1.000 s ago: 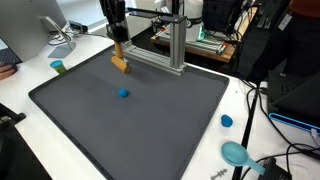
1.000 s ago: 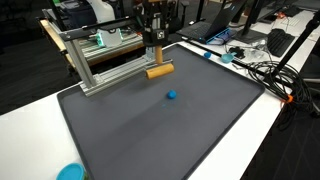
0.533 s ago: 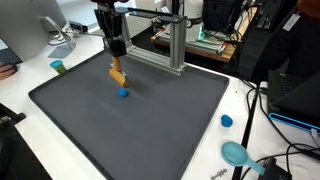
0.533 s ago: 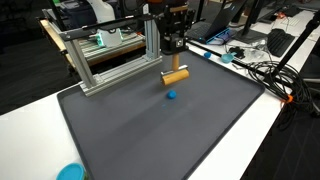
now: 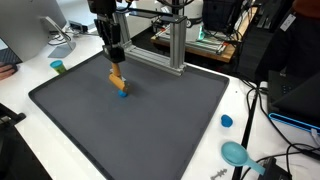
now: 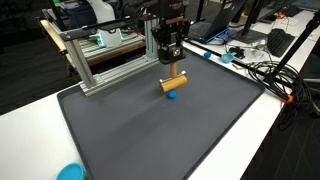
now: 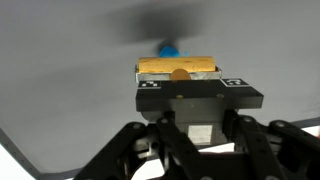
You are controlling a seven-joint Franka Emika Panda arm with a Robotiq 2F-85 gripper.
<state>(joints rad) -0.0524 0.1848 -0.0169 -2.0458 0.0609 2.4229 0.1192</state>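
Note:
My gripper (image 5: 116, 62) is shut on an orange-tan wooden cylinder (image 5: 117, 77), held crosswise a little above the dark grey mat (image 5: 150, 130). In an exterior view the cylinder (image 6: 175, 81) hangs just above a small blue piece (image 6: 172, 96) on the mat. That blue piece (image 5: 123, 94) sits right below the cylinder's lower end. In the wrist view the cylinder (image 7: 178, 67) lies across the top of the gripper body, and the blue piece (image 7: 169, 48) peeks out beyond it. The fingertips are hidden behind the gripper body there.
An aluminium frame (image 5: 170, 45) stands at the mat's back edge, also in an exterior view (image 6: 100, 60). A blue cap (image 5: 227, 121) and a teal round object (image 5: 236, 153) lie on the white table. A green cup (image 5: 58, 67) stands off the mat. Cables (image 6: 262, 70) lie beside the mat.
My gripper has carried the cylinder away from the aluminium frame toward the middle of the mat and lowered it, so it now hangs right over the small blue piece.

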